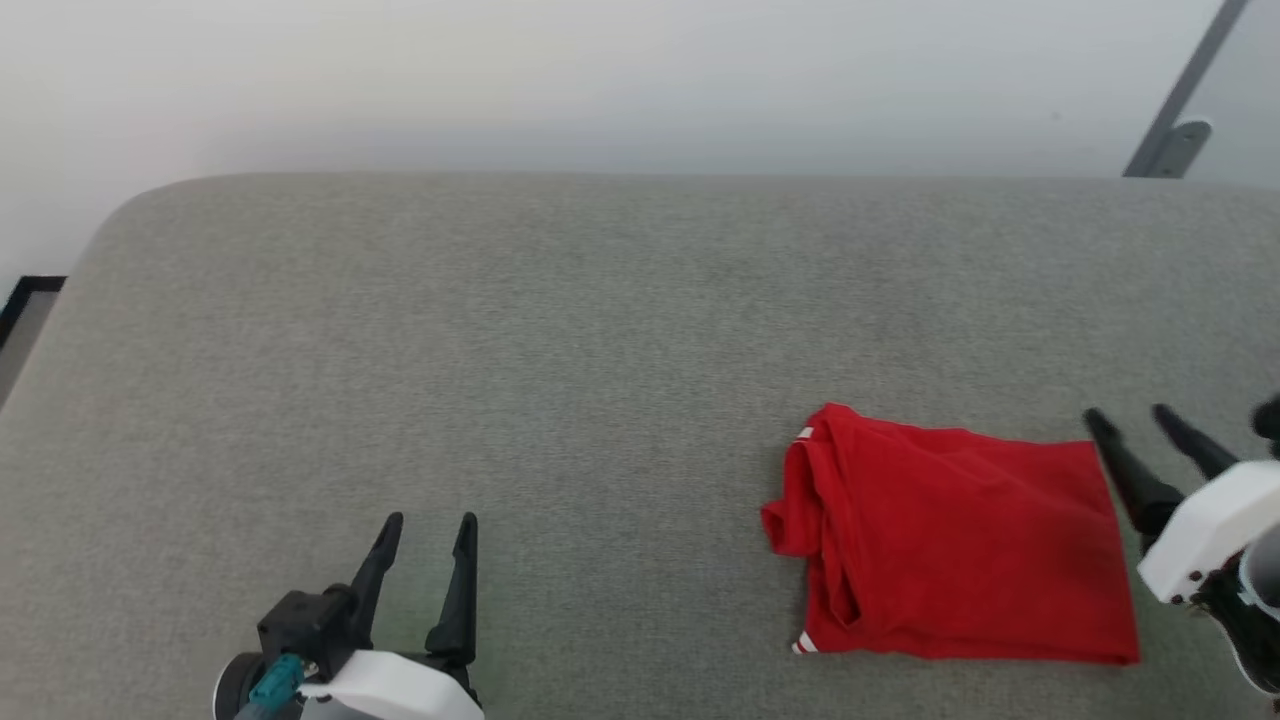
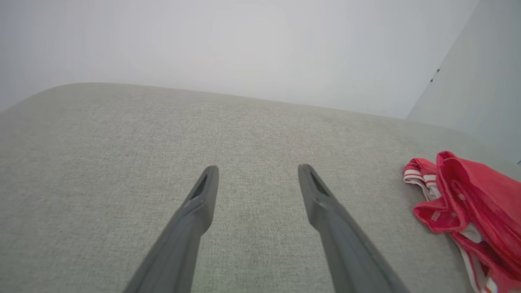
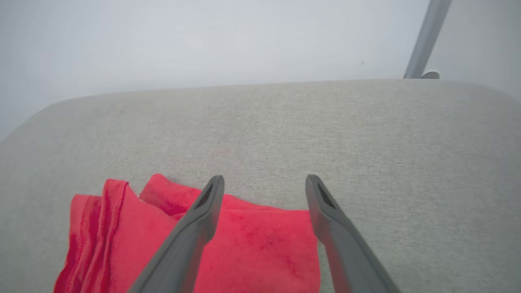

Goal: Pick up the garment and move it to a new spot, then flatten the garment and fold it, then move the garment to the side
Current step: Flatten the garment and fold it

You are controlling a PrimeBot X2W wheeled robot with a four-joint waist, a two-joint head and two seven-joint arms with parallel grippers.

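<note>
Twice over, showing parted fingers with nothing between them. Hovering the left gripper [image 1: 430,522] low, well to the left of the garment [image 1: 960,540], pointing away from the robot. Holding the right gripper [image 1: 1126,413] just beside the garment's right edge, leaning leftward. Lying folded into a red rectangle, bunching at its left side, striped trim peeking out. Resting on a grey fabric cushion [image 1: 500,330], facing a pale wall [image 1: 600,70] behind the garment, a grey metal post [image 1: 1185,90] beyond its far right.

no readable text, labels or signs
</note>
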